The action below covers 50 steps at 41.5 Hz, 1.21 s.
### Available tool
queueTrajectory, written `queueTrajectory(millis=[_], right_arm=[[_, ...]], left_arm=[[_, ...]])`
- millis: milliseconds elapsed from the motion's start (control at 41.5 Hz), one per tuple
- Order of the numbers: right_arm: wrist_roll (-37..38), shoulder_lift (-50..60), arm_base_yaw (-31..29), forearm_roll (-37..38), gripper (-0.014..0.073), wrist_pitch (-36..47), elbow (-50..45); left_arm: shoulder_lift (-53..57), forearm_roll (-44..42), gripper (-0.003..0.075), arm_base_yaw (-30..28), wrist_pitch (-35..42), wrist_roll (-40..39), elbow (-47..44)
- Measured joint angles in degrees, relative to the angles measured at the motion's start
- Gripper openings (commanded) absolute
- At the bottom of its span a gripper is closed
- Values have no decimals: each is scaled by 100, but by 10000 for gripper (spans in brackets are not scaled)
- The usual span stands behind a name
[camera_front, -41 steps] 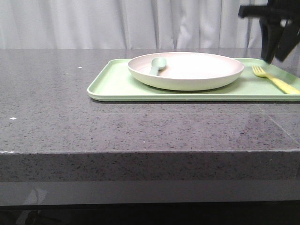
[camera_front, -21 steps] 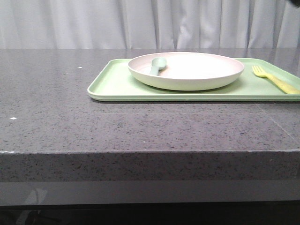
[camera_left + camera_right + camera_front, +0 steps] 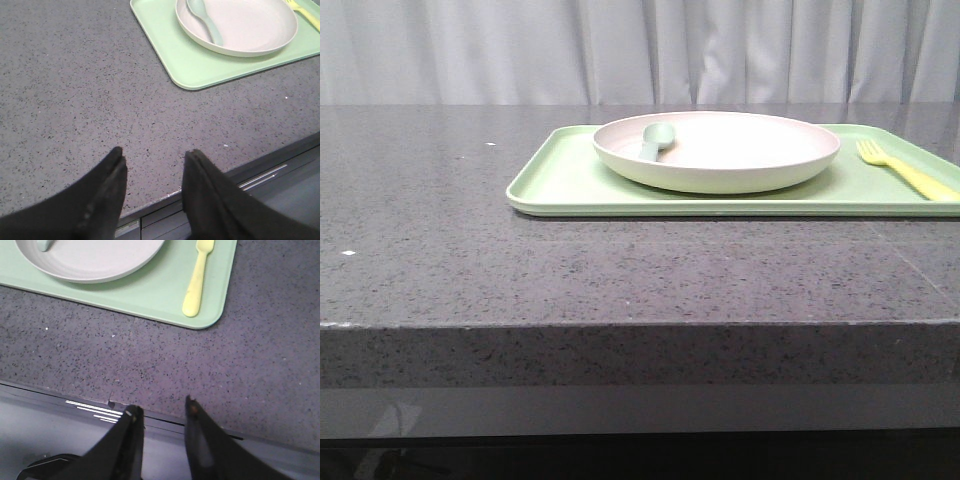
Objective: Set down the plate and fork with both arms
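Even, diffuse light is washing out the plate (image 3: 720, 148); a soft shadow is lying under it. The fingers (image 3: 107, 195) are blurring close-up.

We see a wide, shallow round plate (image 3: 718, 150) of matte plastic, cream with a pale pinkish tint inside. On it we see a grey-green plastic spoon (image 3: 656, 140), plain and unpatterned. We see the small plastic fork (image 3: 907, 170) in pale yellow, and the large rectangular plastic tray (image 3: 570, 180) in a flat light green. The stone tabletop (image 3: 440, 230) is dark grey with fine black and white speckles. The curtain (image 3: 520, 50) behind is plain pale grey. Both pairs of robot fingers we see, left (image 3: 102, 195) and right (image 3: 200, 437), are black.
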<state>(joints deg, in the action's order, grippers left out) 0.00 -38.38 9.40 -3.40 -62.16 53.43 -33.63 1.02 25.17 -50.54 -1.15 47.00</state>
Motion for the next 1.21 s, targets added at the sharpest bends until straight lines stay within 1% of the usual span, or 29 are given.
queueTrajectory(millis=[96,265,338,410,458,555,627,651,796,1206], right_arm=[[0,547,0,0,248,27,-283],[0,1200,0,9,248,223,-556],[0,1358,0,9,242,271,-586],[0,1427,0,9,204,285,-593],[0,1451,0,9,155,294,-604],[0,1450,0,9,24,294,-599],[0,1450,0,9,-65,294,-599],[0,1450,0,9,-69,305,-599],[0,1450,0,9,-68,317,-599],[0,1450,0,-36,-68,317,-599]], left_arm=[[0,0,281,0,0,0,0],[0,0,281,0,0,0,0],[0,0,257,0,0,0,0],[0,0,184,0,0,0,0],[0,0,130,0,0,-40,0],[0,-102,-22,0,46,-222,0],[0,-181,-20,0,61,-330,0],[0,-214,-20,0,67,-360,0],[0,-305,-20,0,117,-506,0],[0,-317,-20,0,120,-517,0]])
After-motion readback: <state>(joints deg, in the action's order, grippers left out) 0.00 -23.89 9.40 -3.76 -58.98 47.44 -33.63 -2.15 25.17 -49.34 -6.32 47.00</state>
